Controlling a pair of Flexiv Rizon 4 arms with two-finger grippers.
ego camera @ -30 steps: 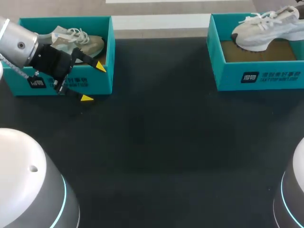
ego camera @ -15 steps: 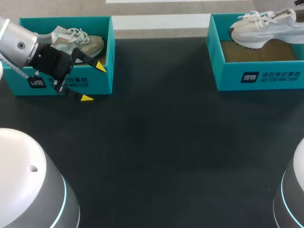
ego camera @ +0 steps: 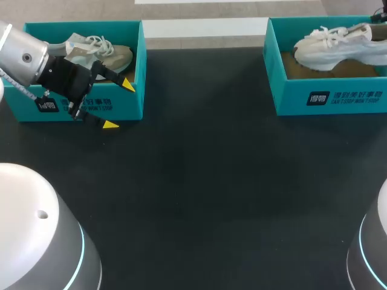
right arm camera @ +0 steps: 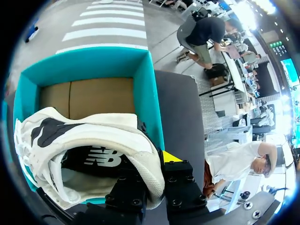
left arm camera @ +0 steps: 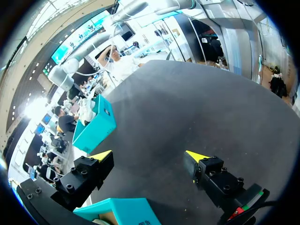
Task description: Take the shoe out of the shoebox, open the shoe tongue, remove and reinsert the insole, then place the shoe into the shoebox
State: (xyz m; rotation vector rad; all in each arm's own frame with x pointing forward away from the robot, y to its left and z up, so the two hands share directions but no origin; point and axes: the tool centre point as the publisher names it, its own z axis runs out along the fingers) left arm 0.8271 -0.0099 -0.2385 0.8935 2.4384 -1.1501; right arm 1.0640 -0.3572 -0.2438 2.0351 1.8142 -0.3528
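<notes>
— Where is the white shoe [ego camera: 335,45]?

— At 1 o'clock on the tabletop [ego camera: 199,181], over the open right box [ego camera: 329,99]. Its toe points to 9 o'clock and sits low, and its heel is tipped up toward the box's far rim. Whether the sole touches the box floor cannot be told. In the right wrist view the brown floor shows beyond the shoe.

— And the right claw [right arm camera: 152,161]?

— It is clamped on the shoe's heel wall. One finger is inside the collar. The other is outside it, yellow tip showing.

— The left claw [ego camera: 119,104]?

— It is at 10 o'clock, spread wide and holding nothing. One tip hangs over the near right corner of the left box [ego camera: 132,107]. The other is in front of that box's front wall, above the tabletop. The left wrist view shows the same corner just under the fingers.

— Anything in that box?

— A tan shoe [ego camera: 109,55], toe toward 3 o'clock, apart from the claw.
</notes>
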